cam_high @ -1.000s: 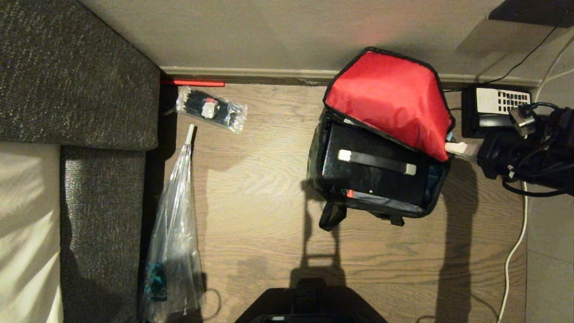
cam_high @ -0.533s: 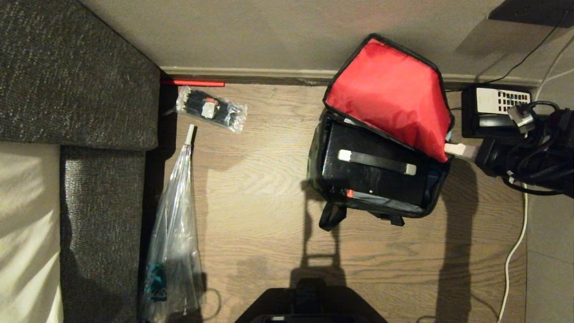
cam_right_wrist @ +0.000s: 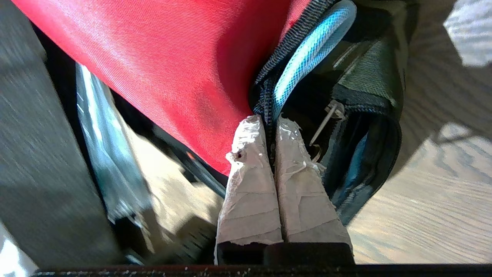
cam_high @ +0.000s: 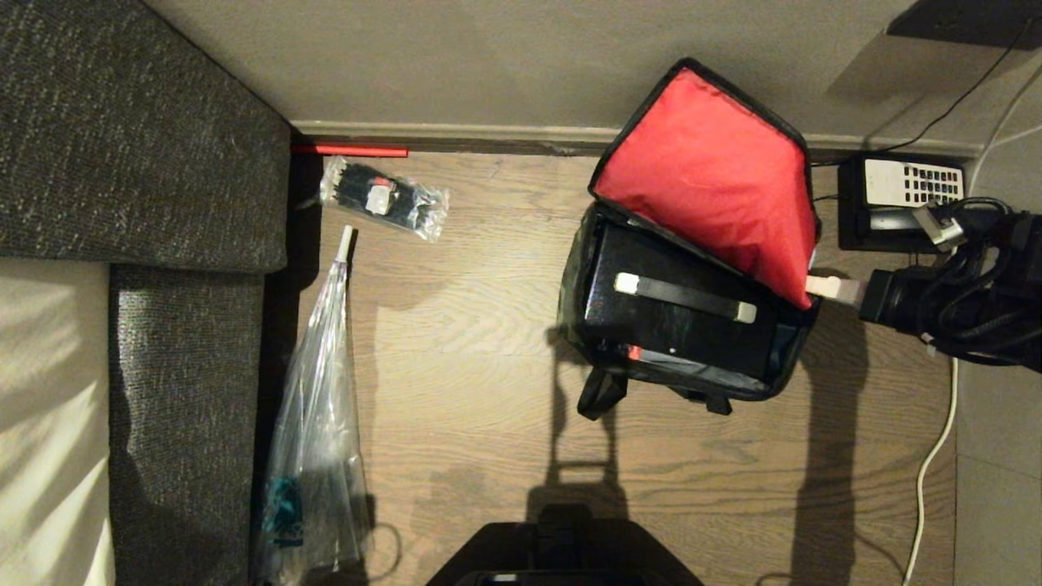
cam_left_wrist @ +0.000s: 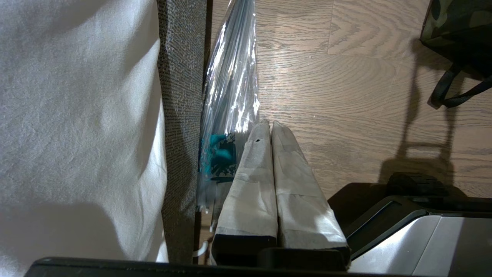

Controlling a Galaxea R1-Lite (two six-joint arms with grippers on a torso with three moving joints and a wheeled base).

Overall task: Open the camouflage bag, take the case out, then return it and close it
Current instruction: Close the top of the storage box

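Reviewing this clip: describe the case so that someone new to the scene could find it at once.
Start at the camouflage bag standing open on the wooden floor near the wall, its red-lined lid raised. The case is the black rigid box filling the bag's inside. A dark bar with whitish ends lies across its top, unlike the black telephone with a white keypad on the bag's right.

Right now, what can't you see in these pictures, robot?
- Far side of the case: head view, covered by the red lid of the camouflage bag.
- What the right gripper pinches: right wrist view, hidden at the lid's zip edge.
- Telephone: head view, partly behind the right arm.
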